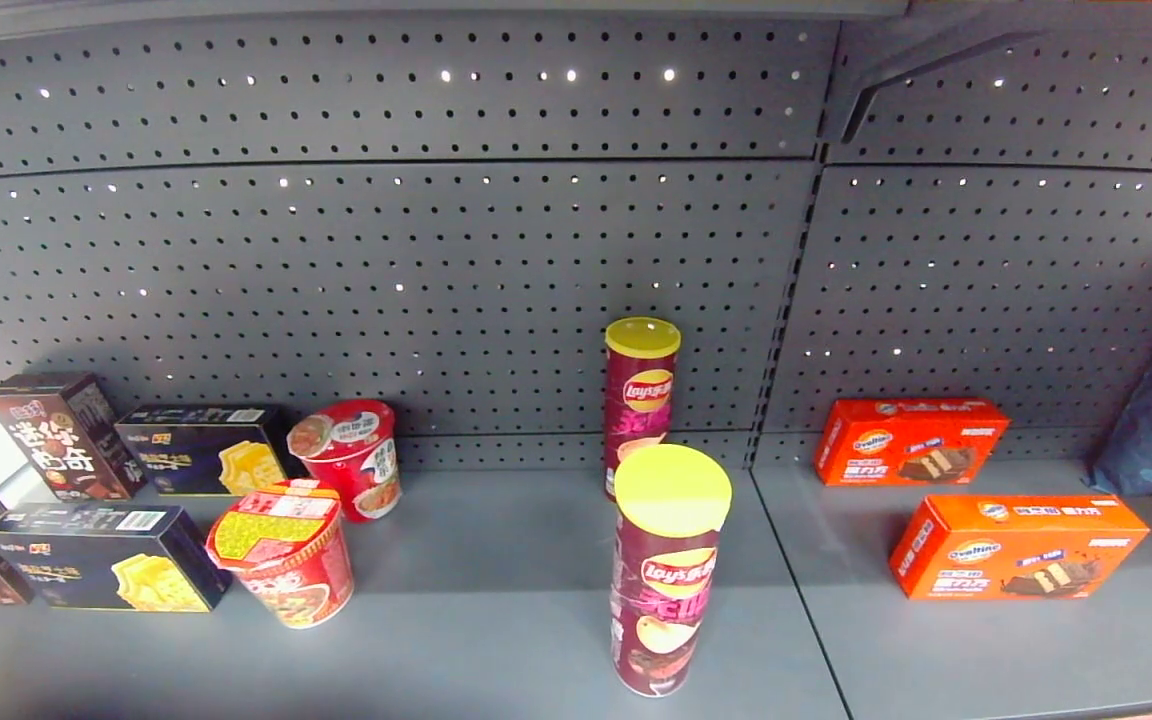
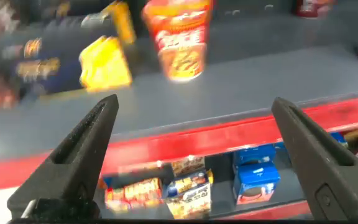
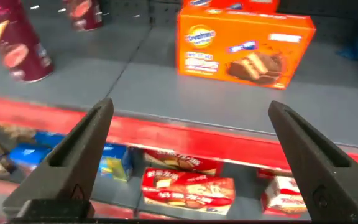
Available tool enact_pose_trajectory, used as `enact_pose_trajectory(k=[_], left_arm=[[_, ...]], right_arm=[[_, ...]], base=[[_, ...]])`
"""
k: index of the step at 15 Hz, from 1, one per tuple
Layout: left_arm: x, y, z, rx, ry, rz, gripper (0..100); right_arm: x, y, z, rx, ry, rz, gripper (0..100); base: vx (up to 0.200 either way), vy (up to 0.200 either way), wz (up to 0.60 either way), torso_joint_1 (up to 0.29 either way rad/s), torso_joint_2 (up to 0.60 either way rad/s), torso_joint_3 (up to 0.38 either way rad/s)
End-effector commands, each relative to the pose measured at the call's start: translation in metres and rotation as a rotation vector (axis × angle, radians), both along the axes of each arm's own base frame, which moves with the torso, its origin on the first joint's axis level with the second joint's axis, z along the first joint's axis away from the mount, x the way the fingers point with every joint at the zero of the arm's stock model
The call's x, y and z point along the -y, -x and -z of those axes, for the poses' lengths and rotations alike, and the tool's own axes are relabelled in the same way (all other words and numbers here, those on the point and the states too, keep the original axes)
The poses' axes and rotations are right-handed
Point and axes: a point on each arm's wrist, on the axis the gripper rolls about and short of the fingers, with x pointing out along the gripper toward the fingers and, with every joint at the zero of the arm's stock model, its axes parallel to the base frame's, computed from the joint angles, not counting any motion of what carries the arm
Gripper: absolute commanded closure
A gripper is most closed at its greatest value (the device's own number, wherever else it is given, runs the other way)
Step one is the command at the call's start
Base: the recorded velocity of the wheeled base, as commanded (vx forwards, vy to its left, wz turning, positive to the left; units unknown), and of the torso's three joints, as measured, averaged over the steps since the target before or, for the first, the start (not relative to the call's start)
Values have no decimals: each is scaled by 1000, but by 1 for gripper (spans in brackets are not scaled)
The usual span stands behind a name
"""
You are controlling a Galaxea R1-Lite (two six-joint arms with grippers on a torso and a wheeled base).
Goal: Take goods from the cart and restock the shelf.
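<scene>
The front can (image 1: 669, 570) stands near the front edge of the shelf (image 1: 496, 620), with a second can (image 1: 641, 400) behind it by the pegboard (image 1: 386, 280). Bare shelf lies open on both sides of it: left as far as two cups (image 1: 286, 555), right as far as two orange boxes (image 1: 1016, 545). Four dark boxes (image 1: 111, 555) sit left beyond the cups. The left gripper (image 2: 194, 104) and right gripper (image 3: 190, 107) hang before the red lip (image 3: 197, 134), left and right of the front can, fingers spread wide, empty.
</scene>
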Motion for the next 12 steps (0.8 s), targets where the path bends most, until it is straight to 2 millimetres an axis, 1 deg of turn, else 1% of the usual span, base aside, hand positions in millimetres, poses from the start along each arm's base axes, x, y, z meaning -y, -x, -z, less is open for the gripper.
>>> enact_pose_trajectory(k=[1, 2, 4, 12], left_arm=[[0, 0, 1, -12, 19, -26, 0], [0, 0, 0, -12, 31, -24, 0], [0, 0, 0, -16, 39, -11, 0], [0, -1, 0, -16, 51, -5, 0]], right_arm=[[1, 0, -1, -4, -5, 28, 0], [1, 0, -1, -4, -23, 38, 0], [1, -1, 6, -53, -25, 76, 0], [1, -1, 6, -55, -20, 78, 0]], base=[[0, 0, 0, 0, 0, 0], [0, 0, 0, 0, 0, 0], [0, 0, 0, 0, 0, 0], [0, 0, 0, 0, 0, 0]])
